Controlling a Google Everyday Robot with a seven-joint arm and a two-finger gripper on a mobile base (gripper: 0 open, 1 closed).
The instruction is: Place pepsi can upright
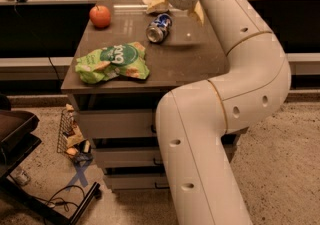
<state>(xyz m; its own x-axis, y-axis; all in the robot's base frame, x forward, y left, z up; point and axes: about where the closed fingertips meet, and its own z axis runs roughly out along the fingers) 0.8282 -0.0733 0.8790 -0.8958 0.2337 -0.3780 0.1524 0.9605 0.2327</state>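
Note:
The pepsi can [159,27], blue with a silver end, lies on its side on the far part of the brown table top [190,61], its end pointing toward the camera and to the left. My gripper [177,9] hangs just behind and above the can at the table's far edge. A cream finger [156,3] shows to the left of the wrist and the other to the right, set apart, with nothing held. The can lies just in front of the left finger. My thick white arm fills the right half of the camera view.
A red apple [100,16] stands at the far left corner. A crumpled green chip bag [114,61] lies front left. The table is a cabinet with drawers [120,124]. On the floor at left are a wire basket [69,134] and a dark chair base [20,139].

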